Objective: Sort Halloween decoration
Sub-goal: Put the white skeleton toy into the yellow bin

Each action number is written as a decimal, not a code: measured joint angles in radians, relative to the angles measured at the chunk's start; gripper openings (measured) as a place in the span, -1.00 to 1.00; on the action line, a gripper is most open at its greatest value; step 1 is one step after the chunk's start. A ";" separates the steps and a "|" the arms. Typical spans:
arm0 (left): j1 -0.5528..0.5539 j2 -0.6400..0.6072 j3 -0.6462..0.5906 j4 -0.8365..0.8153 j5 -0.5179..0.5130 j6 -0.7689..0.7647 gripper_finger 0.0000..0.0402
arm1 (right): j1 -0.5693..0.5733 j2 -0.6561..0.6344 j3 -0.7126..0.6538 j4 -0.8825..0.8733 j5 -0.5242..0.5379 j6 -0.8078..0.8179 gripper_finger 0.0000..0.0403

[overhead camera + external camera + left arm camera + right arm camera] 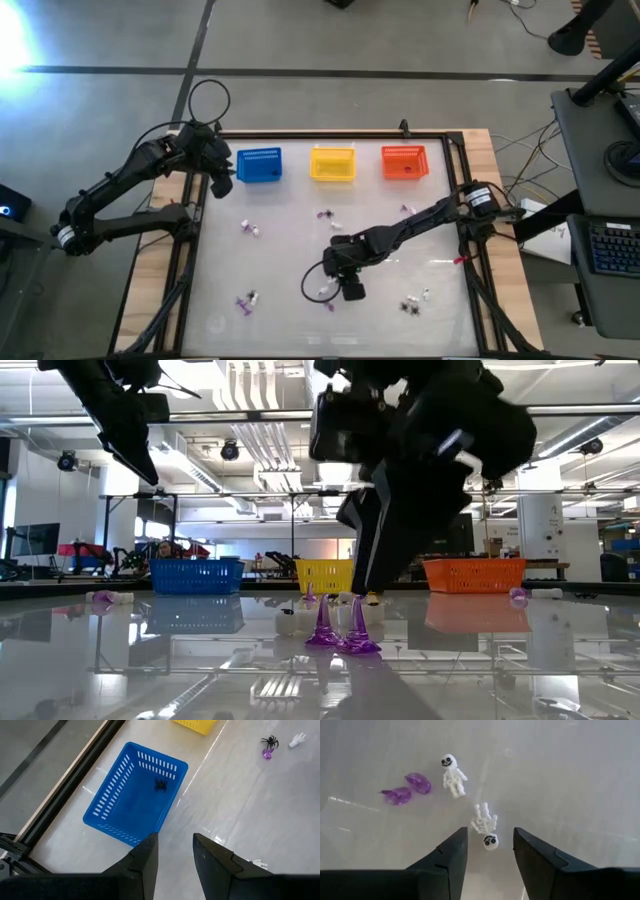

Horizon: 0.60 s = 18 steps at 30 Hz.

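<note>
With my right gripper [489, 851] part open just above a white skeleton [485, 826] on the tabletop [290, 230], I judge I'm mid-pick. A second skeleton [452, 774] and two purple trinkets [406, 790] lie close by. Next I'd lower and close on that one figure alone. My left gripper [175, 851] hovers part open beside the blue basket [117, 802], which holds a black spider [161, 784].
</note>
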 joint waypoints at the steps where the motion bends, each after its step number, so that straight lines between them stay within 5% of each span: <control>1: 0.000 0.000 0.000 0.000 0.000 0.000 -0.48 | 0.000 0.016 0.000 0.001 0.000 0.003 -0.25; 10: 0.000 0.002 0.000 0.001 0.000 0.000 -0.48 | 0.002 0.063 0.007 0.011 0.002 0.006 -0.32; 18: 0.000 0.002 0.000 0.000 0.000 0.000 -0.48 | 0.002 0.058 0.006 -0.004 -0.005 0.061 -0.89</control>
